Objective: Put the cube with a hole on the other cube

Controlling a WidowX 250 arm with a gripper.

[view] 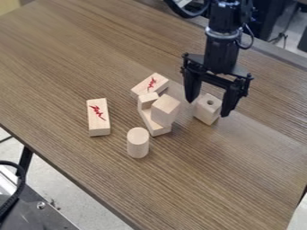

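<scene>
My tool (pixel 208 107) hangs at 3 o'clock of the view's centre, its two fingers spread wide, one on either side of the cube with a hole (pixel 207 112). I cannot tell whether either finger touches the wood.

Going left to right over the tabletop (pixel 221 179): at 9 o'clock lies a long block with a red mark (pixel 98 121). A plain cylinder (pixel 138 143) stands upright near 7 o'clock. Close to the centre is a cluster, with a second marked block (pixel 148 85) at its 12 o'clock edge, a small block (pixel 147 99), and a longer piece (pixel 157 129) low down. The other cube (pixel 165 109) is in that cluster and seems to rest partly on the longer piece. My target is apart from it, towards 3 o'clock.

I judge that I am at the grasping step. Next I should settle low enough to flank the target squarely, bring my fingers together on its sides, and lift straight up. Then I would carry it towards 9 o'clock and set it down softly, since the other cube may be perched unevenly and could tip.

The target looks like pale, bare wood, with flat faces and a small, dark round hole in its upper face. It sits upright, one vertical edge turned towards 6 o'clock.
</scene>
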